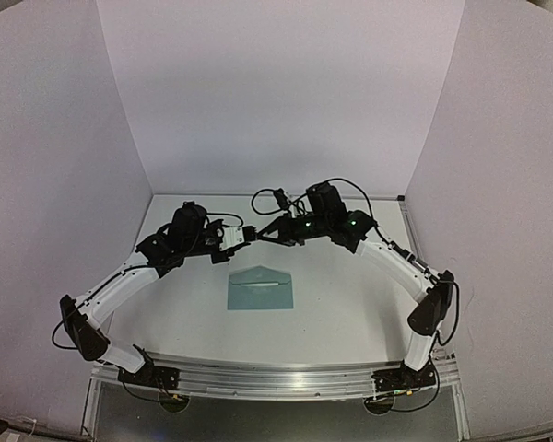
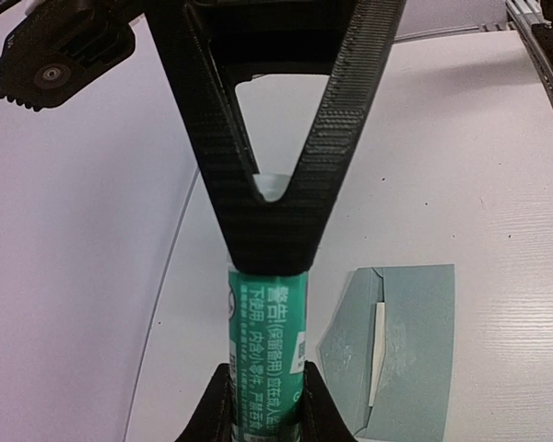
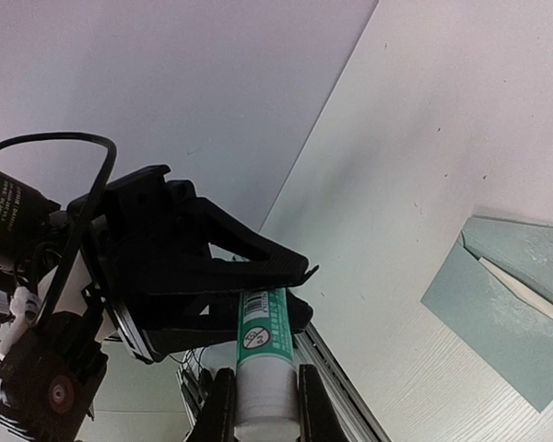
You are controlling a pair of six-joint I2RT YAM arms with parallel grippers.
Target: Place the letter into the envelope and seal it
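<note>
Pinching one glue stick [image 2: 267, 331] with left claw [image 2: 265, 410] and right claw [image 3: 263, 405], we think the envelope [image 1: 261, 296] below them (thin, floppy paper) needs soft pushes on its flap [image 2: 341, 354].

right tool [image 3: 263, 391] clamps glue stick [image 3: 263, 333] | envelope [image 3: 487, 318] flap open

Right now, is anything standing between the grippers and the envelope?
Nothing lies on the table between them and the envelope, whose flap is open. But both the left gripper and the right gripper are shut on a green glue stick, held in the air beyond the envelope's far edge.
</note>
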